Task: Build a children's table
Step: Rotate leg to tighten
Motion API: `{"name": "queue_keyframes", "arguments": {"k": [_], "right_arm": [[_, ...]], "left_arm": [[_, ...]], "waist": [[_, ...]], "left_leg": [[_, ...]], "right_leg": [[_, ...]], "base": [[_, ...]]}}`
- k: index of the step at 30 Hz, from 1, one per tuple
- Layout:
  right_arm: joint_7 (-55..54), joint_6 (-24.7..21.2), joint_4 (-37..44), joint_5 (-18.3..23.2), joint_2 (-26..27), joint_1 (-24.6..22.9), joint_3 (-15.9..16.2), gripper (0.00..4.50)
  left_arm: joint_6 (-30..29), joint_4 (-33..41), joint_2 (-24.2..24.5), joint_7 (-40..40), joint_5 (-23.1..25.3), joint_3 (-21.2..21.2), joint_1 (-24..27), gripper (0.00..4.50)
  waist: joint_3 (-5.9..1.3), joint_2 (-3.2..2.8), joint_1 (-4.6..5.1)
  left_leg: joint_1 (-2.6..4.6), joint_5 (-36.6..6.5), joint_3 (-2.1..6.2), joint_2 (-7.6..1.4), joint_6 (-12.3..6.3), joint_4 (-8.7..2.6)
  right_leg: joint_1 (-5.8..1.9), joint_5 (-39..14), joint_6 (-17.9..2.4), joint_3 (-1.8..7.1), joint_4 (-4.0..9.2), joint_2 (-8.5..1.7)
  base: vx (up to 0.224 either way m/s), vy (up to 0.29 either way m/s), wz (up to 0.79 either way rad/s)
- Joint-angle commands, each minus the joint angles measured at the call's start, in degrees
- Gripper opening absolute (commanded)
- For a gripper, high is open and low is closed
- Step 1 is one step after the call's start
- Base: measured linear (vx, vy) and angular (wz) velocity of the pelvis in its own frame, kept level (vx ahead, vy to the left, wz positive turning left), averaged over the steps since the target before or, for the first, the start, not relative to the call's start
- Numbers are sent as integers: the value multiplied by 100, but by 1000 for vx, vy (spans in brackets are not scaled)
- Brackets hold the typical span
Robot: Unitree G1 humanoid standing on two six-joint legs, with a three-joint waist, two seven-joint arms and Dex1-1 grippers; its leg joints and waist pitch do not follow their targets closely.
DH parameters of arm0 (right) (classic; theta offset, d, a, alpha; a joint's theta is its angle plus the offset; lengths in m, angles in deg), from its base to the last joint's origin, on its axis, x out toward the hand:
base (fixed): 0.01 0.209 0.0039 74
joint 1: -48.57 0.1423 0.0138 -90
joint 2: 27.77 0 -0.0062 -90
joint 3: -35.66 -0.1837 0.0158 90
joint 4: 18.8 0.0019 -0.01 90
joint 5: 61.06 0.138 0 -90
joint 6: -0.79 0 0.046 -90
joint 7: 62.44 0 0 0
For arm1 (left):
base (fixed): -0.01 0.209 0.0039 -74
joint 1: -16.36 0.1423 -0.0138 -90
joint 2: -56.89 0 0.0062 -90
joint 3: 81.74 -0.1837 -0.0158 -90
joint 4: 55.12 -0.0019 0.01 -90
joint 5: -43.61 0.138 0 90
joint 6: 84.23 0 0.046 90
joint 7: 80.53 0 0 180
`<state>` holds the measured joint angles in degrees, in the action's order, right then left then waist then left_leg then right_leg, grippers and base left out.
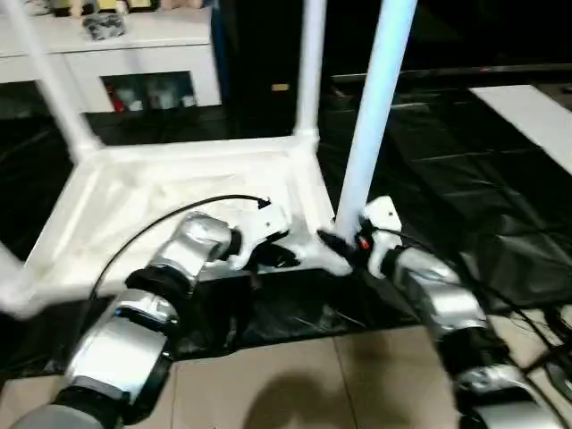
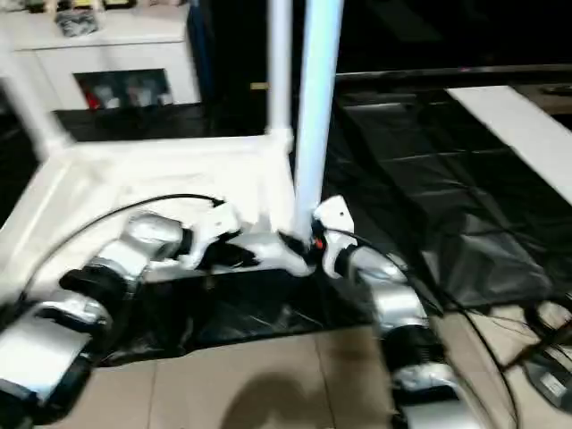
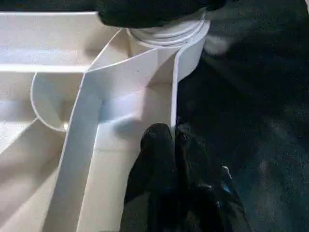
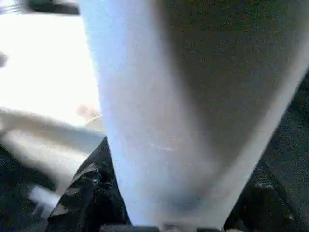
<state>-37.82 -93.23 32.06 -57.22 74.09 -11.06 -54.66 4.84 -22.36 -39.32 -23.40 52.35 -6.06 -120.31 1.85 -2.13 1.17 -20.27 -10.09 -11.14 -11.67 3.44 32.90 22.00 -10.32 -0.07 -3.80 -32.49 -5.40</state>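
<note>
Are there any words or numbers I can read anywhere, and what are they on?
None can be read.
The tabletop and the leg in the right gripper are plain white.
The small things on the white shelf behind are too blurred to read.

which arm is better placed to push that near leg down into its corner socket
Right. Its pincer is wrapped around the upright near leg just above the socket. The left pincer is shut on the tabletop's rim beside that corner, steadying it.
</note>
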Motion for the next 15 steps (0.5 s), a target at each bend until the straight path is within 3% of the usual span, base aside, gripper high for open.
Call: {"name": "queue_keyframes", "arguments": {"k": [1,3,8,15], "right_arm": [[-367,-340,-446,103,520,52,162,198],[-555,-337,-553,107,659,133,112,198],[-600,85,-613,-52,771,214,144,257],[308,250,-367,-74,275,138,332,312]], "left_arm": [[-88,253,-478,-276,-48,-58,44,0],[-130,320,-558,-322,-73,-63,78,0],[-223,315,-584,-415,-92,-41,98,0],[0,406,-217,-54,-91,-38,185,0]], "waist": [[-201,-20,66],[-211,-22,131],[-215,15,164],[-220,26,171]], "left_leg": [[123,-2960,181,-98,91,-457],[75,-2990,196,-96,60,-479],[101,-2999,160,-86,-20,-462],[52,-2876,150,-100,-118,-468]], "right_leg": [[-34,-3296,-715,87,580,-246],[-77,-3121,-740,71,577,-250],[-29,-2942,-857,109,584,-250],[-74,-2674,-972,136,545,-251]], "base": [[0,0,0],[0,0,0],[0,0,0],[0,0,0]]}}
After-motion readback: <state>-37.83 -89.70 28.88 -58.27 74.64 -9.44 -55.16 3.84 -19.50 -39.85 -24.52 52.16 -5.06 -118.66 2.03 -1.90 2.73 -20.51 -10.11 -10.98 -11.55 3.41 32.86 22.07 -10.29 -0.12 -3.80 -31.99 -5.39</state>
